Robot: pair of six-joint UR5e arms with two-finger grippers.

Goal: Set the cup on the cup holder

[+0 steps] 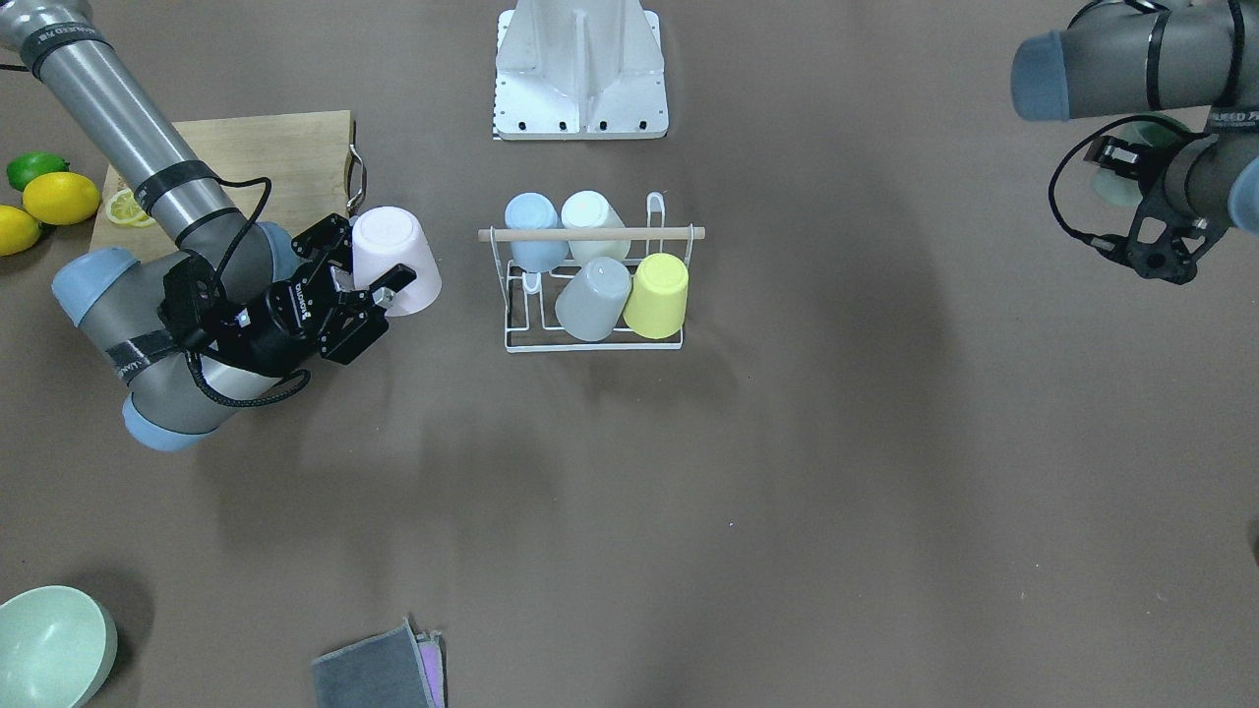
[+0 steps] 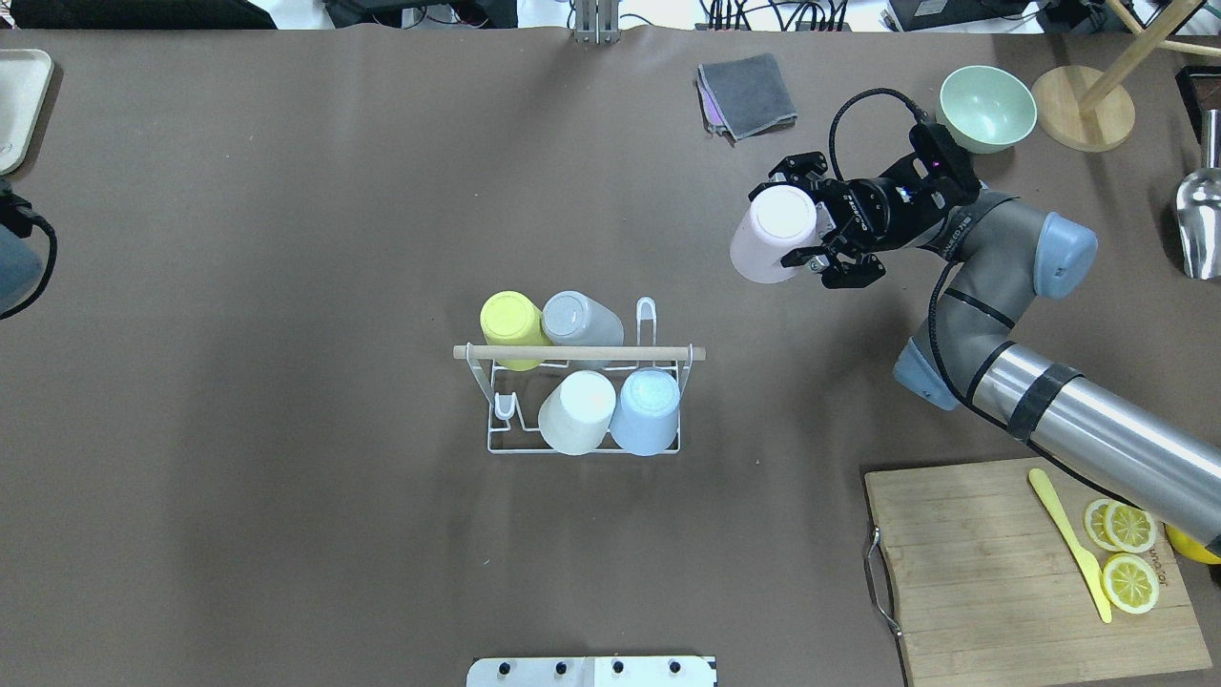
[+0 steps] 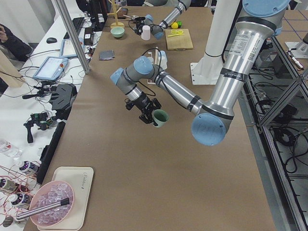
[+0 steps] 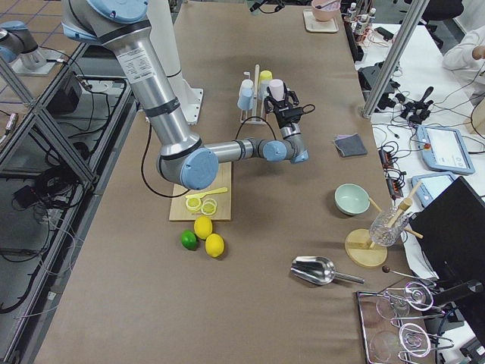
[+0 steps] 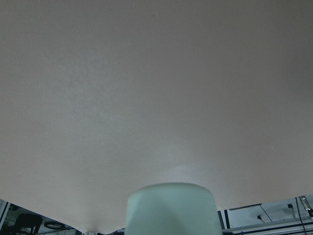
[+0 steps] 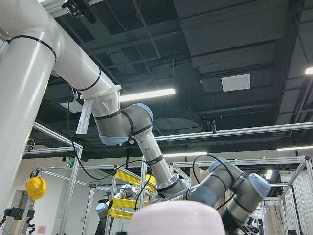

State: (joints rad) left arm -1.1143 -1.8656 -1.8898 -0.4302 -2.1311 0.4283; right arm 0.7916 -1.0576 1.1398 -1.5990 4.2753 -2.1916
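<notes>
Pink cup [image 6: 171, 218] base fills the bottom edge of the right wrist view. Fingers are out of frame, with only ceiling and arm links beyond.

Left wrist: green cup [image 5: 171, 210] in the same spot, cut off at the bottom edge, bare table [image 5: 146, 98] past it.

Front: right gripper [image 1: 364, 258] clamped across the inverted pink cup. Cutting board [image 1: 246, 157] is behind the fingers. Cup holder [image 1: 590, 234] is ahead of the fingertips, well apart, open table between. It carries four cups.

Overhead: bare prong [image 2: 647, 310] on the holder's fingertip-facing end. Grey cloth [image 2: 749, 93] and bowl [image 2: 987, 107] flank the gripper on the far side.

Left side view: left gripper [image 3: 154, 116] grips the green cup above the table, well apart from the holder. Finger gap is too small to make out.
</notes>
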